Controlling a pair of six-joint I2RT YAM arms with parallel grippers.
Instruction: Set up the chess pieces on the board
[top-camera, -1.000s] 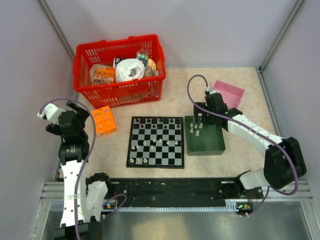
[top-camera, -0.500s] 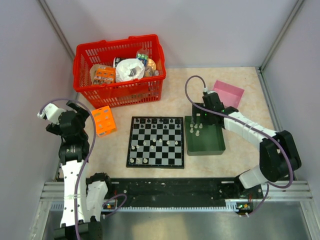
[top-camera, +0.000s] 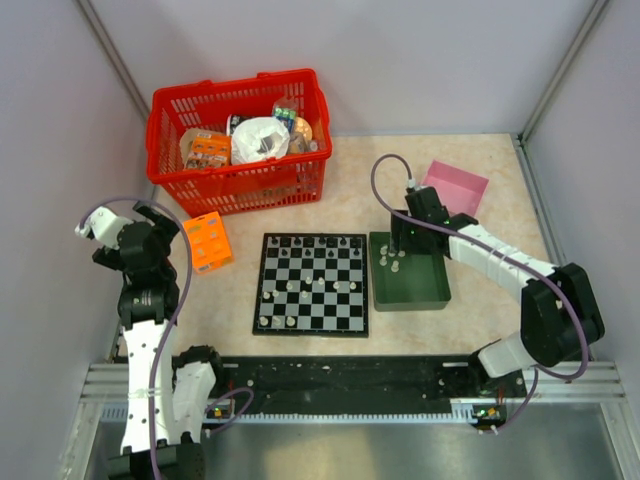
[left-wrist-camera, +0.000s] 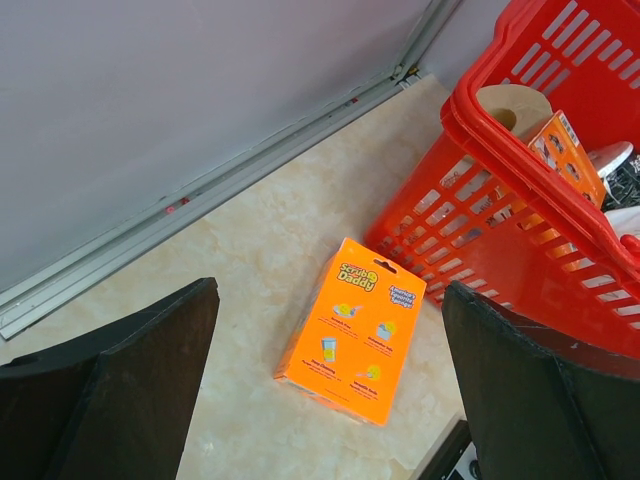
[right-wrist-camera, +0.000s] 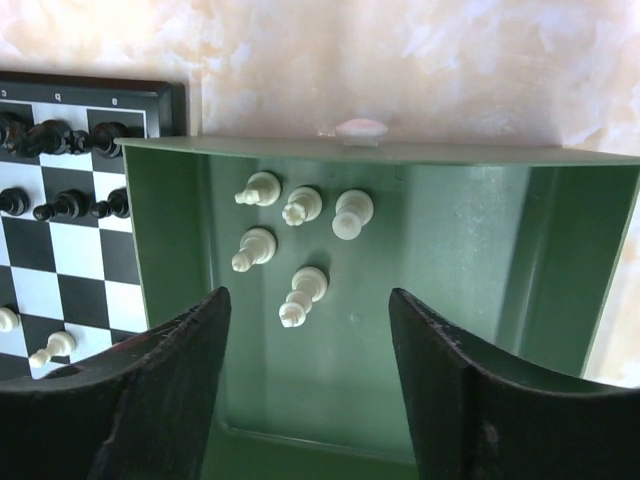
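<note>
The checkered board (top-camera: 311, 283) lies mid-table, with black pieces (top-camera: 312, 243) on its far rows and a few white pieces (top-camera: 306, 286) scattered on it. Its right edge shows in the right wrist view (right-wrist-camera: 60, 190). Several white pieces (right-wrist-camera: 302, 294) lie in the dark green tray (top-camera: 410, 285), in its far left part. My right gripper (right-wrist-camera: 308, 345) is open and empty, hovering above the tray (right-wrist-camera: 450, 300); in the top view (top-camera: 401, 240) it hangs over the tray's far left part. My left gripper (left-wrist-camera: 330, 400) is open and empty, held high at the far left (top-camera: 150, 240).
A red basket (top-camera: 240, 140) full of items stands at the back left. An orange box (top-camera: 207, 242) lies between the basket and the board, also in the left wrist view (left-wrist-camera: 352, 330). A pink open box lies behind the tray. Walls close three sides.
My right gripper has lowered slightly over the green tray. The left arm has not moved.
</note>
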